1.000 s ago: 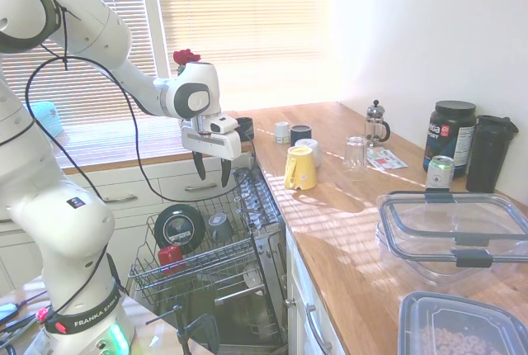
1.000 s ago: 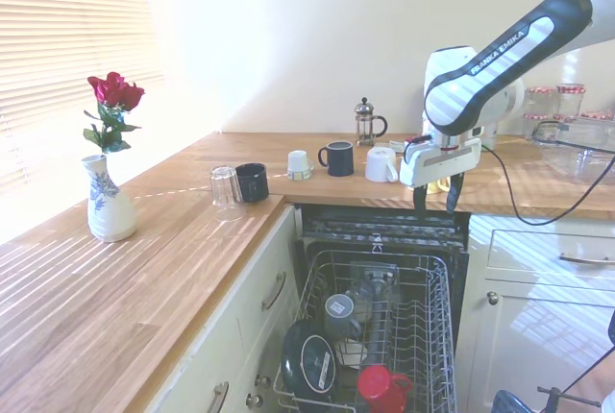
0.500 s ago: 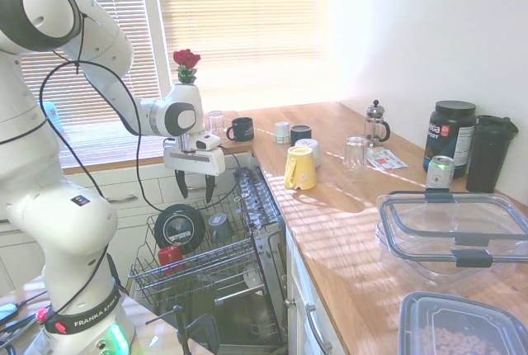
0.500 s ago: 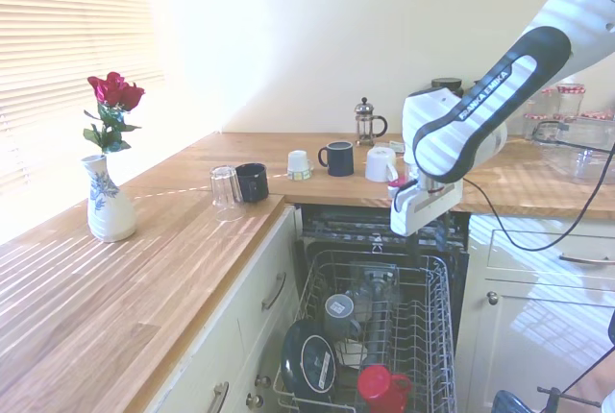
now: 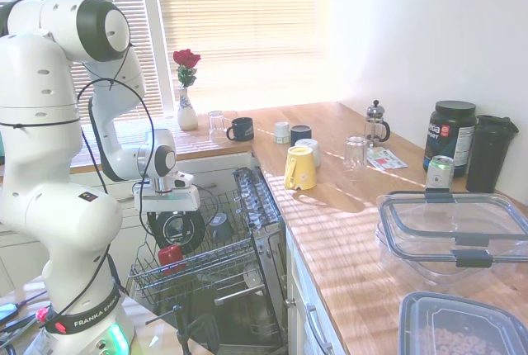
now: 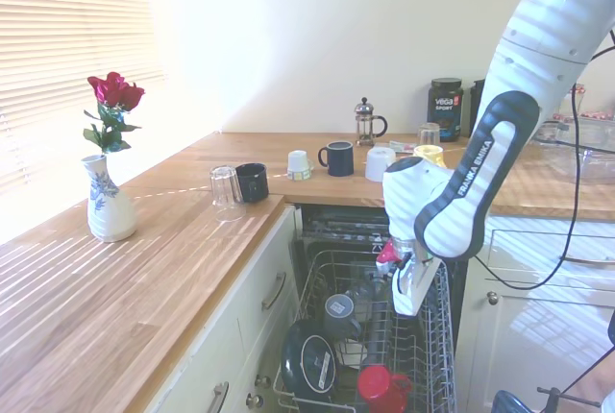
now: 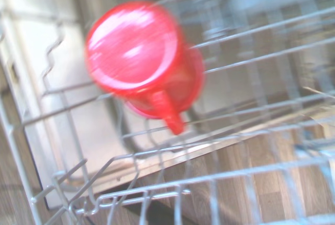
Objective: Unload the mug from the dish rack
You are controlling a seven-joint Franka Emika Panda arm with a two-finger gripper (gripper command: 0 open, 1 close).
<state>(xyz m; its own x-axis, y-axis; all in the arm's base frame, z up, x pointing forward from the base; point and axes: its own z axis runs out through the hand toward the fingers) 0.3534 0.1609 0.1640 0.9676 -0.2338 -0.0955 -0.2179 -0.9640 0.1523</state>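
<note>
The small glossy red mug (image 5: 171,254) lies in the front corner of the pulled-out grey wire dish rack (image 5: 241,248). In the second exterior view the mug (image 6: 382,386) sits at the rack's (image 6: 438,331) near end. My gripper (image 5: 170,224) hangs over the rack, a short way above the mug and slightly behind it, open with nothing between its fingers. The same gripper (image 6: 404,319) is above and to the right of the mug in the second exterior view. The wrist view looks straight down on the mug (image 7: 140,60), blurred, with its handle pointing down among the rack wires (image 7: 235,172).
A grey cup (image 5: 219,227) and a black round lid (image 5: 186,229) stand in the rack beside the gripper. The wooden counter (image 5: 346,223) carries a yellow mug (image 5: 299,168), cups, a glass, a French press and plastic containers. A vase with a rose (image 6: 108,197) stands by the window.
The arm has swung down from above the counter edge into the space over the rack, toward the red mug. The mug and the other dishes have not moved.
</note>
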